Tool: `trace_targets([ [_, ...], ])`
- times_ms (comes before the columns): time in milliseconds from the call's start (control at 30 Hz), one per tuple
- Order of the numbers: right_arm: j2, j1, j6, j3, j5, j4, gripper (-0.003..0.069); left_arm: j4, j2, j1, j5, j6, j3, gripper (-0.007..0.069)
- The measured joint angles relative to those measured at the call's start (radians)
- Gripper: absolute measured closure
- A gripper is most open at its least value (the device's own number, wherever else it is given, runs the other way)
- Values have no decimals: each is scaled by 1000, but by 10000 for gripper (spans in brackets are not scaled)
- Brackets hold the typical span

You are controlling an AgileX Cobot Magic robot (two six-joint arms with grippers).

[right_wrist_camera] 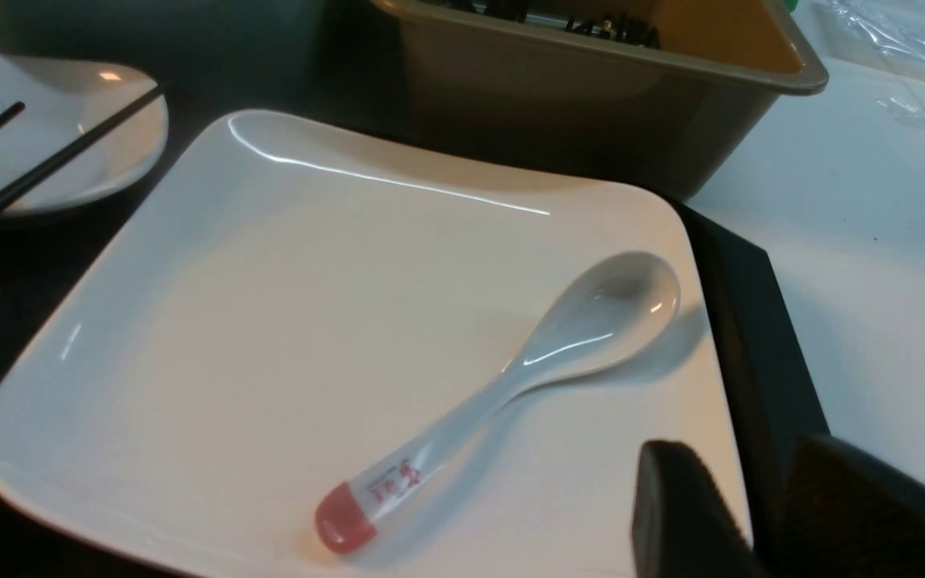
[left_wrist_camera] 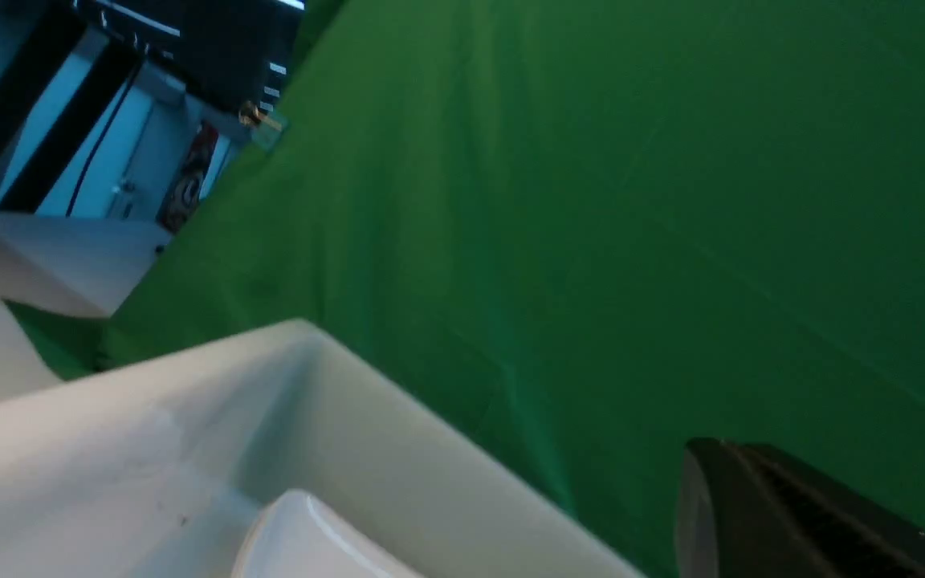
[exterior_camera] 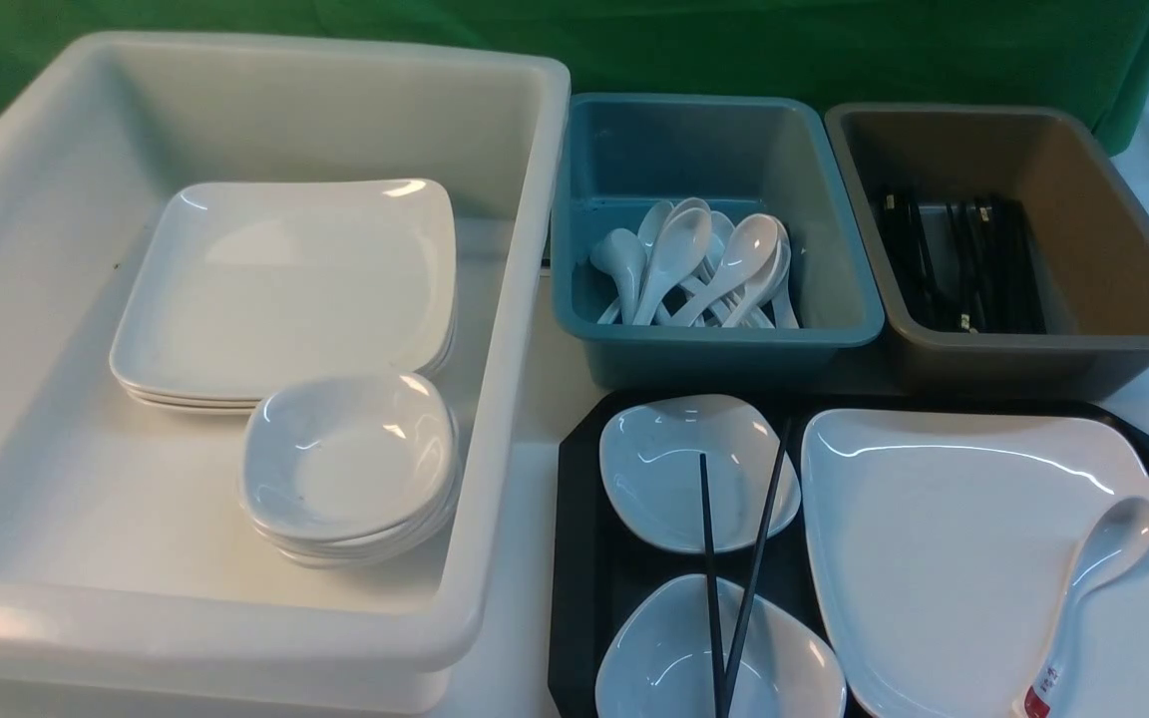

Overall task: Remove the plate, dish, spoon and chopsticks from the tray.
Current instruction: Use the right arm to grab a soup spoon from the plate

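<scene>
Plate (exterior_camera: pixel 944 538) seated on right half of tray (exterior_camera: pixel 579 558), spoon (exterior_camera: pixel 1093 568) lying in it, red-labelled handle end nearest; chopsticks (exterior_camera: pixel 710 568) laid across far dish (exterior_camera: pixel 664 479) and near dish (exterior_camera: pixel 654 668) on left half; right hand (right_wrist_camera: pixel 739 461) near plate's right edge, fingers apart, holding nothing; left hand (left_wrist_camera: pixel 751 514) closed, near white tub (exterior_camera: pixel 26 299); blue bin (exterior_camera: pixel 714 339) and brown bin (exterior_camera: pixel 1133 299) just beyond tray, on tabletop (exterior_camera: pixel 530 519).

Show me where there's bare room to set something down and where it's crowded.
Free: white bin floor left of the stacked plates and stacked dishes; blue bin behind the spoons; brown bin right of the stored chopsticks. Crowded: the tray, filled by two dishes, chopsticks, plate and spoon.
</scene>
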Motion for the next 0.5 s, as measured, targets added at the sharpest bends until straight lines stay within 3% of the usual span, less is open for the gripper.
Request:
trace_targets([
  [200,0,0,0,0,0,0,420,21,0,0,-167,-116,0,621],
  [333,0,0,0,0,-2,0,420,127,0,0,-270,-157,-8,621],
  [433,0,0,19,0,-40,21,420,178,11,0,-234,-177,-60,621],
  [500,0,0,116,0,-122,103,420,206,60,0,-158,-191,-149,621],
])
